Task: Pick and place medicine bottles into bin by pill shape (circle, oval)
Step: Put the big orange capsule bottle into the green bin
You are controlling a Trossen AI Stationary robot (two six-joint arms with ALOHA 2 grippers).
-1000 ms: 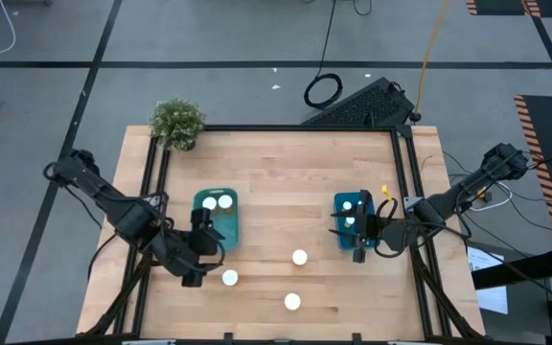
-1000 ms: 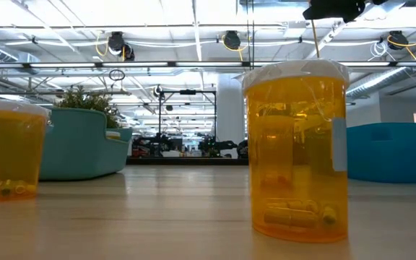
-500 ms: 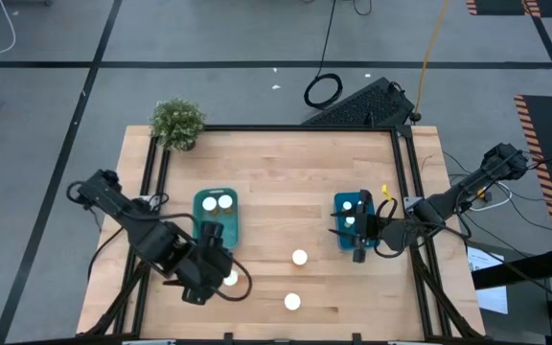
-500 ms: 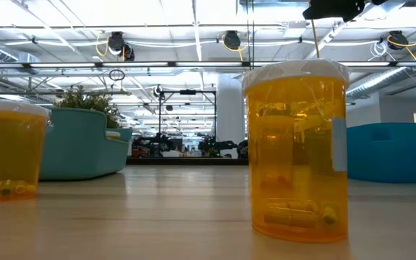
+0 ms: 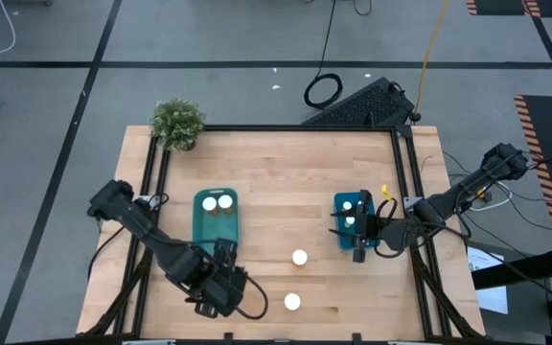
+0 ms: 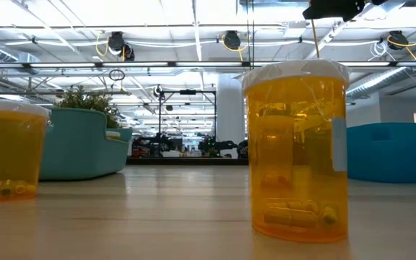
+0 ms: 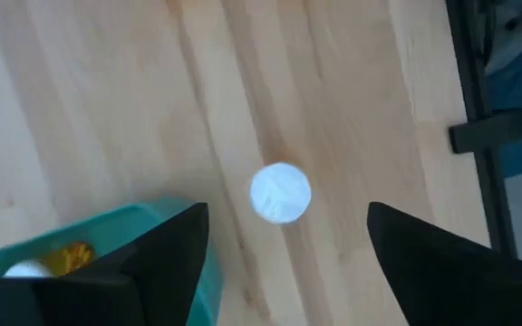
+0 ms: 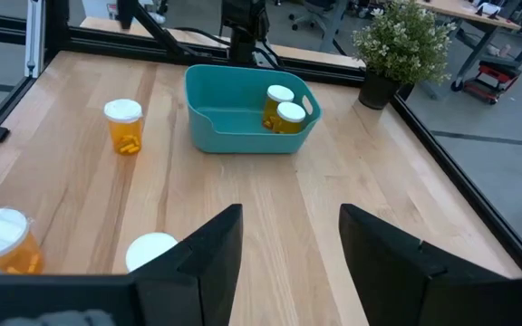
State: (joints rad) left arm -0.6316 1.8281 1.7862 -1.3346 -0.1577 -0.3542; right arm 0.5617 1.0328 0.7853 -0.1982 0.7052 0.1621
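My left gripper (image 7: 284, 240) hovers wide open, empty, above a loose bottle (image 7: 281, 192) beside the left bin (image 7: 71, 249); next I descend and close.

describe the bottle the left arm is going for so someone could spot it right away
Start at the teal bin on the table's left half. Just off its near corner a white-capped bottle stands on bare wood, directly under the left pincer. The other two loose bottles stand uncovered, farther right.

Seven capped bottles (image 5: 299, 257), one teal bin, one blue bin, one plant (image 5: 177, 122)
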